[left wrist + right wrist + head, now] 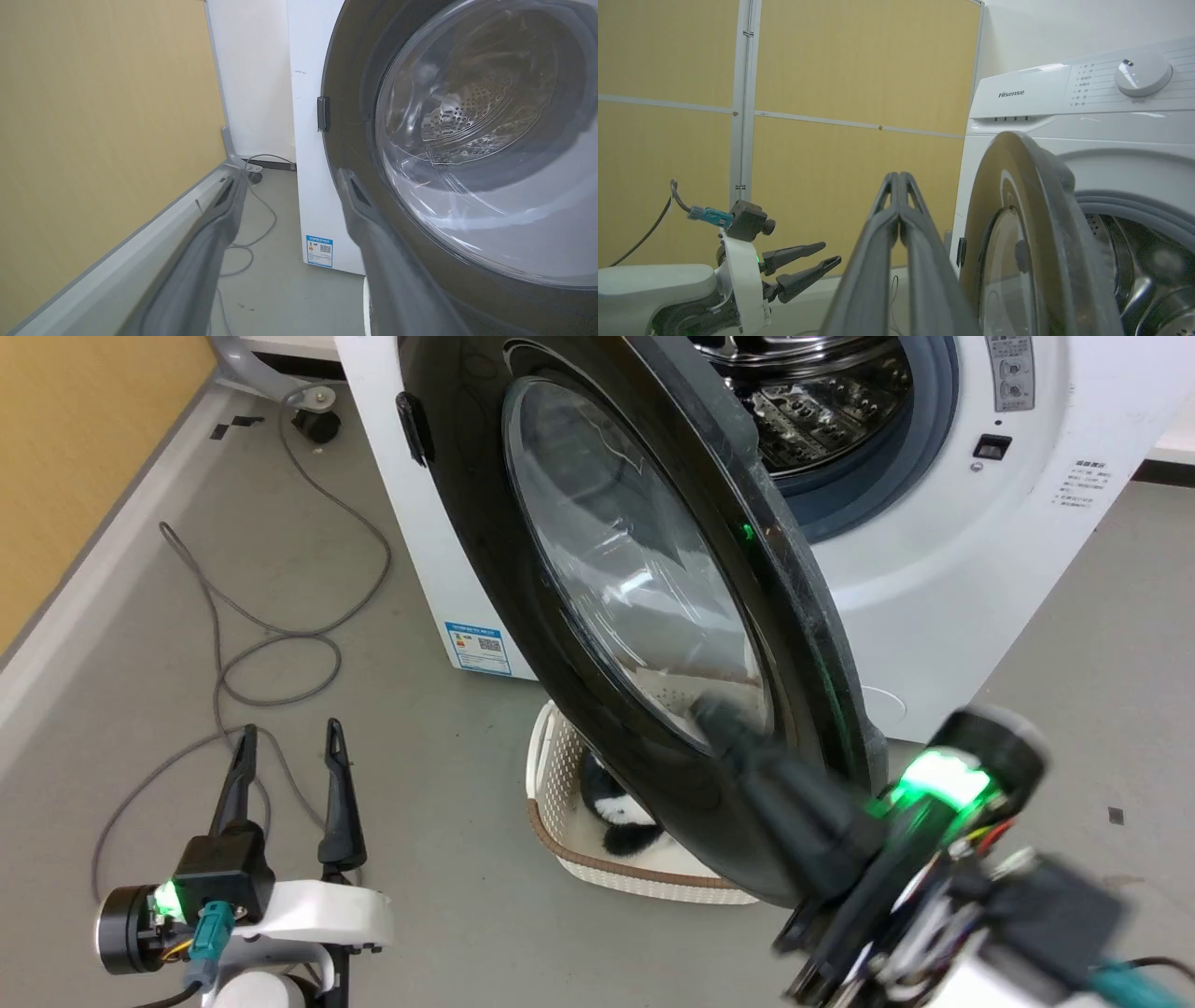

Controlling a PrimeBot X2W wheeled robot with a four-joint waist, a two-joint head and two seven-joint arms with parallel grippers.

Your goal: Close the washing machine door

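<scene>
The washing machine door [616, 579] stands half open, swung out from the left of the washing machine [934, 551]. It looks stiff, weighty and glossy, so it is probably best pushed at its near black rim, not gripped. The right claw [899, 176] is pressed together beside it. The left claw [290, 733] is spread and empty, well apart on the near left.

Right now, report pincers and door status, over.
Left pincer open, idle. Right pincer shut, by washing machine door, contact unclear. Door partly open. Basket beneath it.
</scene>
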